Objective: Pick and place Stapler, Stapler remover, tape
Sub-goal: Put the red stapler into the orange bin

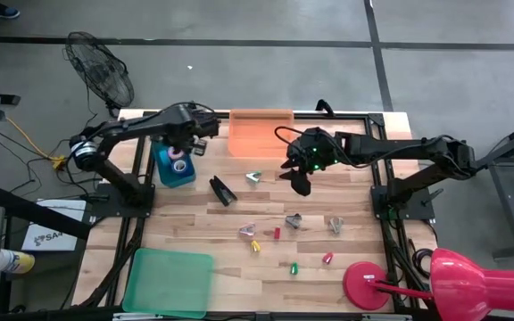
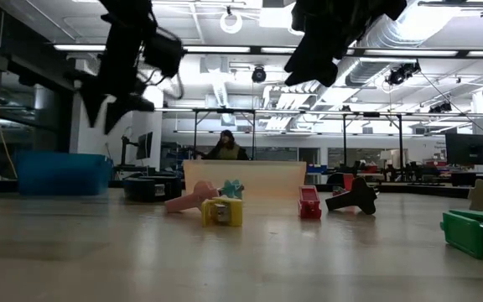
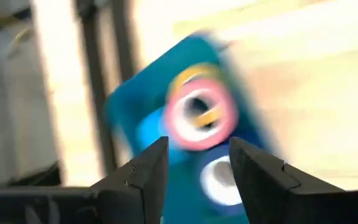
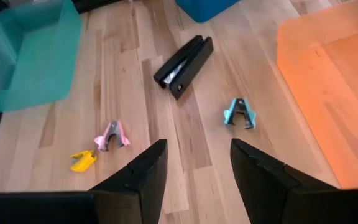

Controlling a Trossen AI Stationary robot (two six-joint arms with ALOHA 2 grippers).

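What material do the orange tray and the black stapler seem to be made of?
The orange tray looks like translucent plastic: the wood grain shows faintly through it. The black stapler seems to be matte plastic or painted metal, with a silvery strip, probably metal, showing inside.

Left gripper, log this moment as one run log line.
left gripper: open over blue bin | tape rolls: in bin | right gripper: open, empty | stapler: on table
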